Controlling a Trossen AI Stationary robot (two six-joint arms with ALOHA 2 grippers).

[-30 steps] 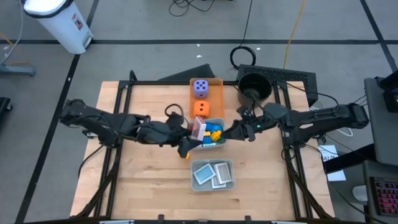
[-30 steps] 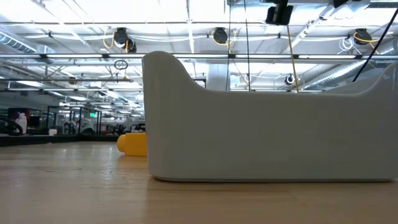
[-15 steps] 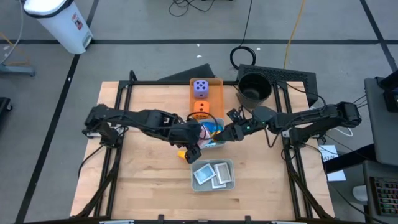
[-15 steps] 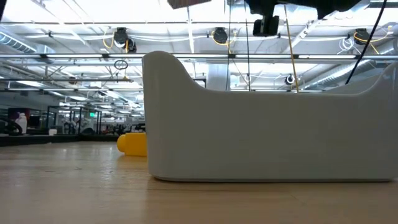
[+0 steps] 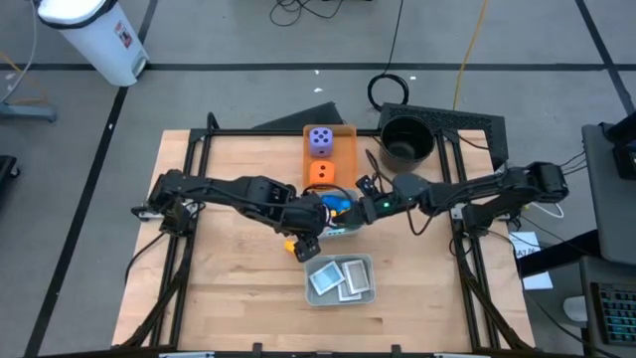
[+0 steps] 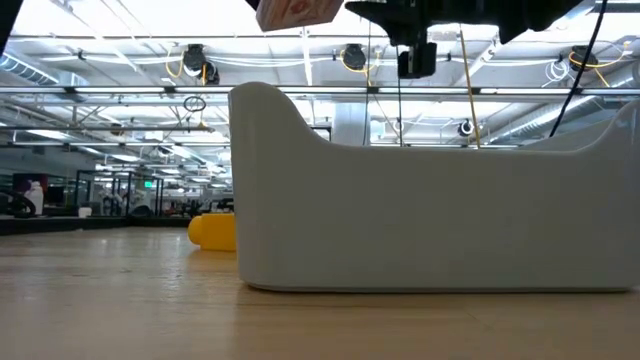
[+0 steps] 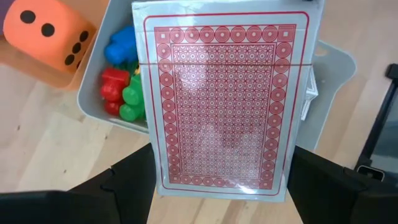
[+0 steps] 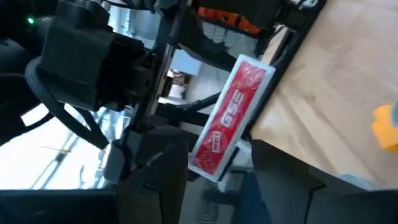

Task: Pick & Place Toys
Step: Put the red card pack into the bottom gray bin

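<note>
Looking mostly sorted, judging from above: both dice are sitting in the orange tray [image 5: 343,149] at 12 o'clock of table centre, purple die [image 5: 320,140] behind orange die [image 5: 321,173]. Bricks [image 7: 121,81] (red, green, blue showing) are lying in the upper grey tray [image 7: 336,74], just at 6 o'clock of the orange tray. Cards [image 5: 341,278] are lying in the lower grey tray [image 5: 310,292], at 6 o'clock again. One yellow brick [image 5: 296,246] is sitting loose on the table [image 5: 229,298], at 8 o'clock of the brick tray, so that one is probably left.

Left gripper [image 5: 316,213] is hovering over the brick tray's 9 o'clock side, jaws clamping a red-backed card deck [image 7: 225,102] by its long edges, deck flat between the fingers and above the tray. Deck is likely bound for the card tray, not placed yet.

Right gripper [image 5: 366,210] is hanging at 3 o'clock of the brick tray, facing the deck's edge; its jaws are part open, nothing visibly held.
</note>
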